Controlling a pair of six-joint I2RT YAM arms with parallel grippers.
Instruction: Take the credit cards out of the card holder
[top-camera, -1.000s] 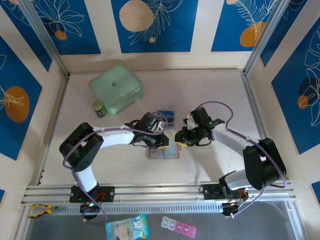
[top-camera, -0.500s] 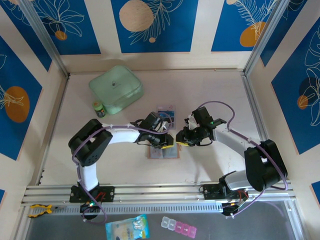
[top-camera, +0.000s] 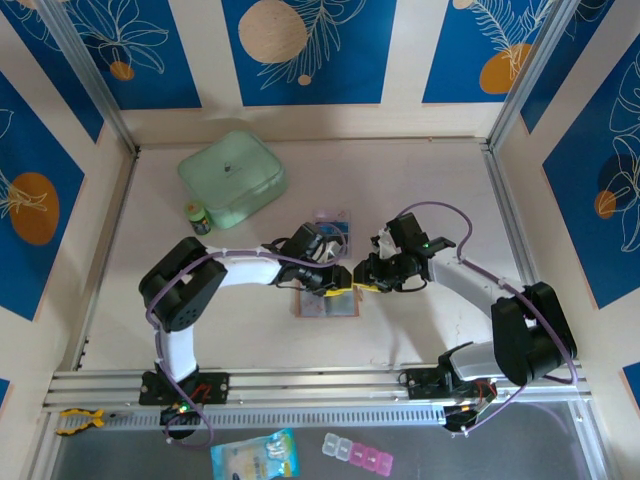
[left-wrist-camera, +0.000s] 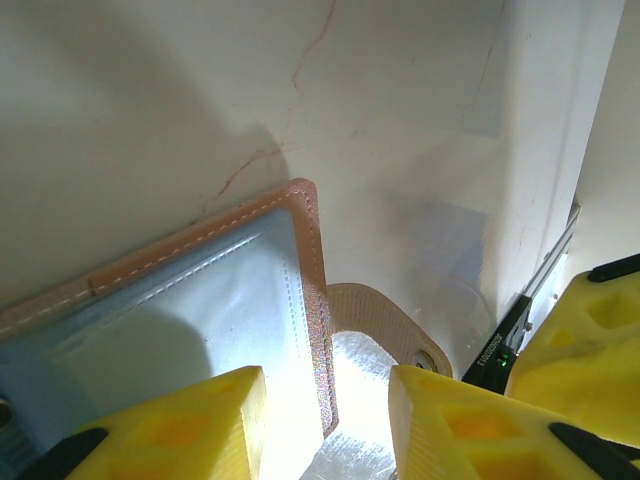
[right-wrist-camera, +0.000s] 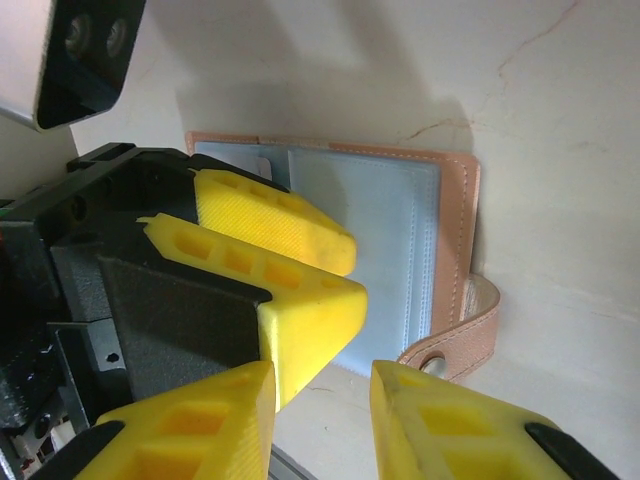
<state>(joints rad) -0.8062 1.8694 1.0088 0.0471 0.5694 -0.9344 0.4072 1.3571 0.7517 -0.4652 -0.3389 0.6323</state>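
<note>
The tan-pink card holder (top-camera: 325, 303) lies open on the table, its grey inner pockets (left-wrist-camera: 180, 320) facing up and its snap tab (left-wrist-camera: 385, 325) sticking out to the right. Dark blue credit cards (top-camera: 333, 226) lie on the table just beyond it. My left gripper (top-camera: 335, 284) is open and low over the holder's right edge, one finger above the grey pocket (right-wrist-camera: 385, 225) and the other above the snap tab (right-wrist-camera: 460, 340). My right gripper (top-camera: 358, 283) is open right beside it, near the tab. The left fingers (right-wrist-camera: 290, 270) nearly touch the right gripper (right-wrist-camera: 320, 420).
A large mint-green zip case (top-camera: 232, 178) sits at the back left with a small green-capped bottle (top-camera: 199, 218) in front of it. A metal rail (top-camera: 300, 385) runs along the near edge, with a packet (top-camera: 255, 455) and a pill box (top-camera: 358, 453) below it.
The left gripper has drawn closer to the right one over the holder's right edge. The left arm's elbow swung right and the right gripper stayed in place. The holder and cards have not moved.
</note>
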